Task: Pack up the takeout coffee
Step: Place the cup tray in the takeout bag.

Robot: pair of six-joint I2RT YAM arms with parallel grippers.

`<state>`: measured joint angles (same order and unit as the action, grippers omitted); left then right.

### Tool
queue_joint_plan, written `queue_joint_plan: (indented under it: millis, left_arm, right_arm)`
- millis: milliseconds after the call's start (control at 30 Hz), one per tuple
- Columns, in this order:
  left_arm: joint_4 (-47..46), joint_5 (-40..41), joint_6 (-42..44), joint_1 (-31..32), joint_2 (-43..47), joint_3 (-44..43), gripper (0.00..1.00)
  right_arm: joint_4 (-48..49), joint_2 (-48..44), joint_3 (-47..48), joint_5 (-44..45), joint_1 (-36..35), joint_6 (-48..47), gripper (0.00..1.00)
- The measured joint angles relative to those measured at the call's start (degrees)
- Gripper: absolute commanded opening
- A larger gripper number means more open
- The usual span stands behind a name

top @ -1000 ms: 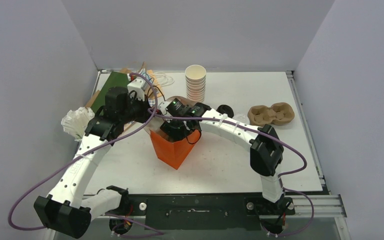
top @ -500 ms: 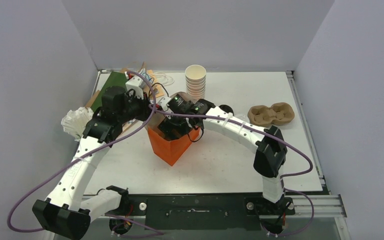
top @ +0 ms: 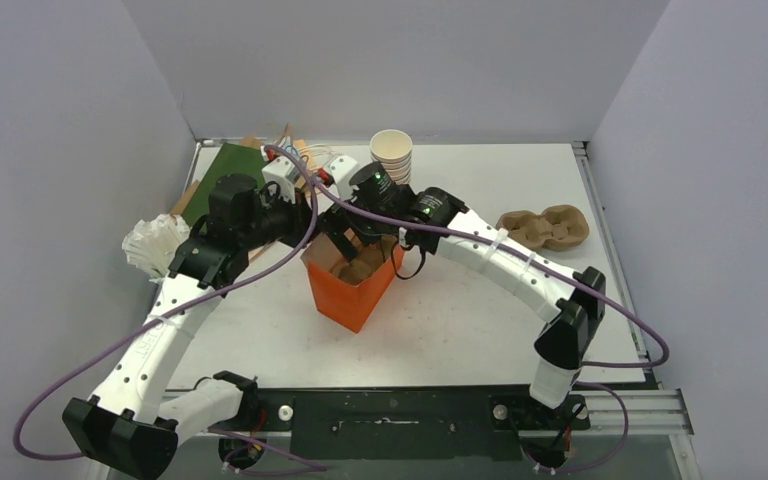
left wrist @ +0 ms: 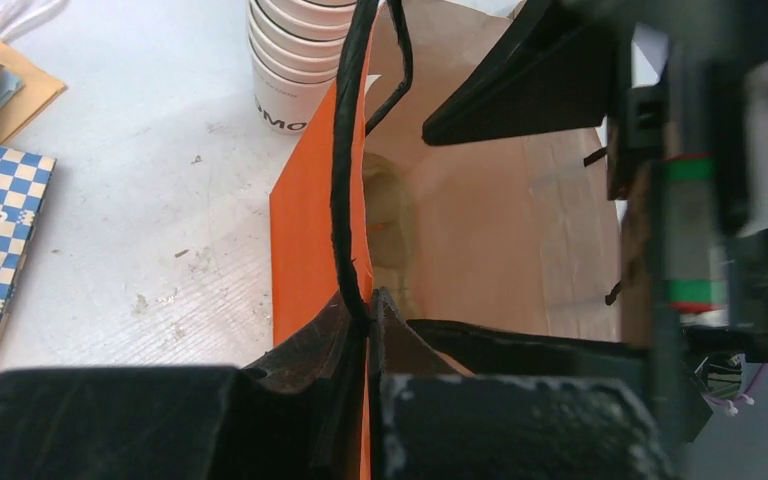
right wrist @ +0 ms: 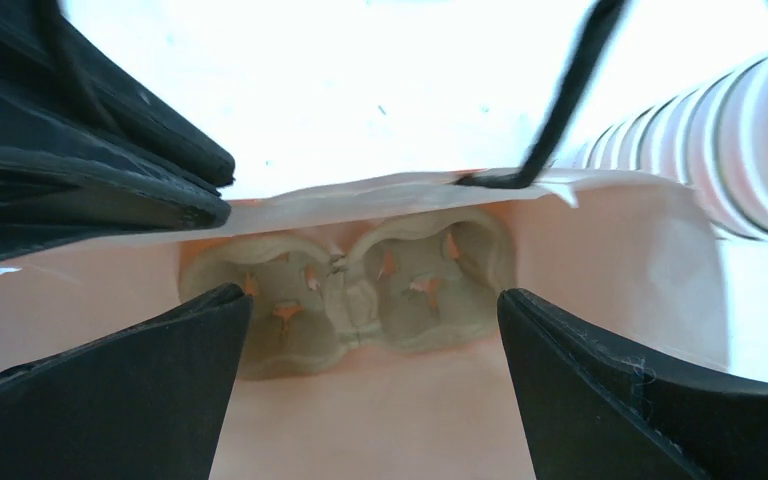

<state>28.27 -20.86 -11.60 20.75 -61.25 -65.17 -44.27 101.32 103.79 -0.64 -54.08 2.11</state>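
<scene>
Top camera high, rear, looking down on table; wrist cameras close, looking into orange bag, shared by all.

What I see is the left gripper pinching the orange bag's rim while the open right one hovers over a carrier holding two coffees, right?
The carrier in the orange bag is empty, both wells bare in the right wrist view. The left gripper does pinch the rim; the right gripper hovers open.
</scene>
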Motion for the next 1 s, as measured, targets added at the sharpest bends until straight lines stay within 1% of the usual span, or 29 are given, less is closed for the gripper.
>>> queue_joint_plan:
  millis: [200,400,600,633,667,733,833,900,967,1000]
  left_arm:
    - [0.22,0.15,-1.88,0.22,0.00,0.00,0.00]
    - [0.24,2.93,-8.04,0.28,1.46,1.84,0.00]
    - [0.46,3.82,-13.62,0.55,3.78,3.10,0.00]
    - [0.59,3.93,-14.05,0.59,4.13,3.10,0.01]
    - [0.85,4.00,-14.62,0.59,4.61,3.08,0.03]
    - [1.60,4.37,-15.32,0.59,5.60,3.08,0.12]
    - [2.60,5.18,-15.91,0.59,6.82,2.89,0.28]
    - [3.32,5.88,-16.02,0.59,7.06,2.12,0.38]
    - [3.98,6.82,-15.76,0.59,6.86,1.03,0.46]
    - [4.39,7.23,-15.52,0.59,6.67,0.33,0.48]
  right_arm:
    - [4.39,-3.56,-0.11,1.95,0.00,0.42,0.99]
    - [6.64,-7.63,-0.11,2.51,-0.07,2.32,0.97]
    - [8.48,-10.95,-0.04,3.63,-0.39,5.14,0.93]
    - [8.68,-11.34,-0.02,4.02,-0.42,5.73,0.92]
    - [8.90,-11.82,0.04,4.66,-0.44,6.49,0.91]
    - [9.09,-12.76,0.35,6.08,-0.44,8.26,0.89]
    - [9.11,-14.25,0.87,8.57,-0.44,10.97,0.86]
    - [9.03,-15.87,0.90,10.62,-0.44,13.00,0.82]
    - [8.79,-17.79,0.90,13.03,-0.44,15.30,0.79]
    - [8.41,-18.78,0.90,14.34,-0.44,16.72,0.77]
